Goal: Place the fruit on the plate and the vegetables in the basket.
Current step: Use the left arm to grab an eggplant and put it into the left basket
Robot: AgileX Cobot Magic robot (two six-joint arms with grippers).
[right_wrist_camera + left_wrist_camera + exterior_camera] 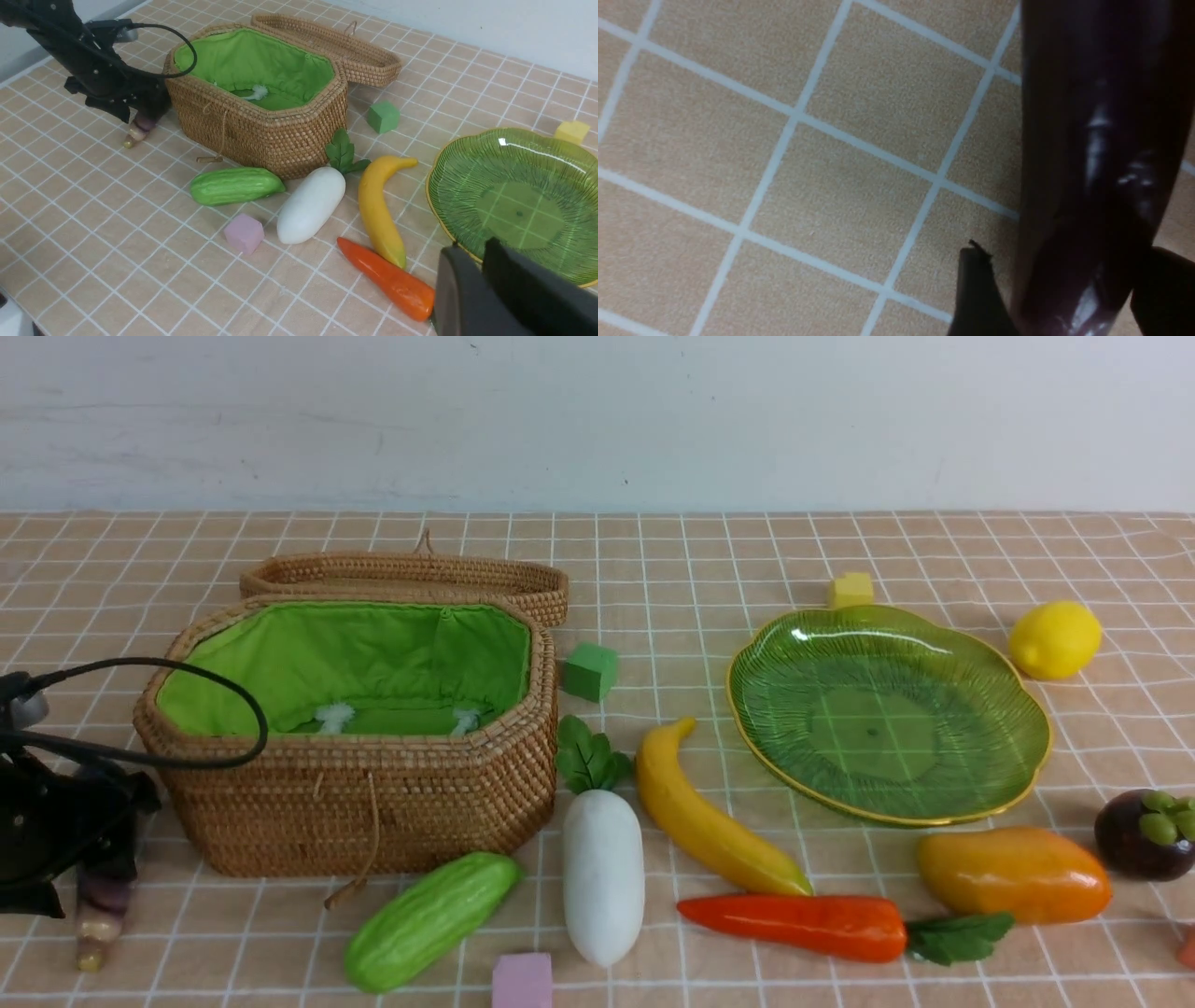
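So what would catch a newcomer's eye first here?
Probably the big woven basket with its bright green lining, on the left side of the table, its lid lying just behind it. Next, likely the glossy green glass plate toward the right, and the vivid orange-red carrot lying in front of it.

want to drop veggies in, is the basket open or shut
Open: the basket shows its green lining from above, and the lid lies behind it, off the opening.

Foam cubes: yellow (850,590), green (590,672), pink (522,981); an orange-red piece (1187,947), possibly another cube.
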